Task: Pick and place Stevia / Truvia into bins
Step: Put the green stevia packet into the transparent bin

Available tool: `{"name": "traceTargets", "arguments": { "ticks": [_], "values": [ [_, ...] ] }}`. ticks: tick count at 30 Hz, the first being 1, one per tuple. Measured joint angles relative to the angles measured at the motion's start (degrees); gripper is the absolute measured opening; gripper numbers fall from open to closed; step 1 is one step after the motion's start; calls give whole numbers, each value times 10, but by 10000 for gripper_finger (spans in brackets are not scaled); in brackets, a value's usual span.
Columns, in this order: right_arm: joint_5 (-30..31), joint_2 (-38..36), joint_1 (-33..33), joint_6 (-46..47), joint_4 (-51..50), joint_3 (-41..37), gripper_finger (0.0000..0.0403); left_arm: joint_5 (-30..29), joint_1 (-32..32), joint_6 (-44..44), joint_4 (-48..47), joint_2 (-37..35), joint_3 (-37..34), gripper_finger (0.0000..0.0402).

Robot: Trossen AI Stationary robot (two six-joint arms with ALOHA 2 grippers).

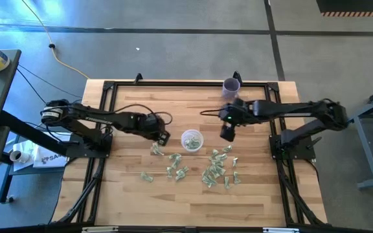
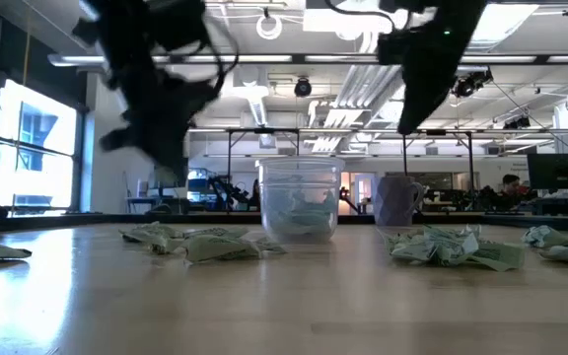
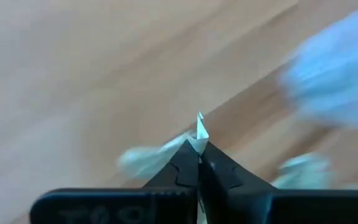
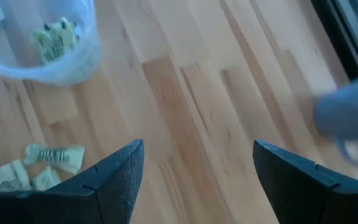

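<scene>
The wooden worktop (image 1: 128,194) carries everything, framed by black rails. The left arm reaches in from the left edge; its left hand (image 1: 162,137) hangs just left of the clear cup (image 1: 192,140), which stands near the middle of the worktop. In the left wrist view that hand's fingers (image 3: 188,163) are pressed together with a thin white sliver of a sachet (image 3: 200,129) pinched between their tips. The right arm comes in from the right edge, and the right hand (image 1: 227,134) hovers to the right of the cup, toward the far edge, its fingers (image 4: 120,171) spread wide with only bare wood between them. A second, bluish cup (image 1: 231,86) stands at the far edge. The clear cup already holds a few sachets (image 4: 55,36). The loose sachets (image 1: 216,169) lie scattered on the near side of the cup, most of them in a cluster toward the right, a few (image 1: 177,171) nearer the centre and one (image 1: 147,177) apart to the left.
</scene>
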Motion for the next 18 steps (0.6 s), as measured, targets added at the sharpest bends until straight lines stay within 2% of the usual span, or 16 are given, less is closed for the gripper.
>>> {"name": "traceTargets", "arguments": {
  "ticks": [4,6,12,15,18],
  "values": [
    [0,-76,0,57,-5,-59,291,-68,-15,96,40,3,97,23],
    [-2,-109,5,80,-5,-90,291,-73,-13,144,78,20,132,23],
    [-16,-152,47,140,-3,-143,291,47,6,195,128,119,186,33],
    [-15,-153,74,153,-4,-154,291,65,0,208,149,170,200,34],
    [-16,-150,101,139,-3,-162,291,75,-2,208,148,203,207,55]
  ]
}}
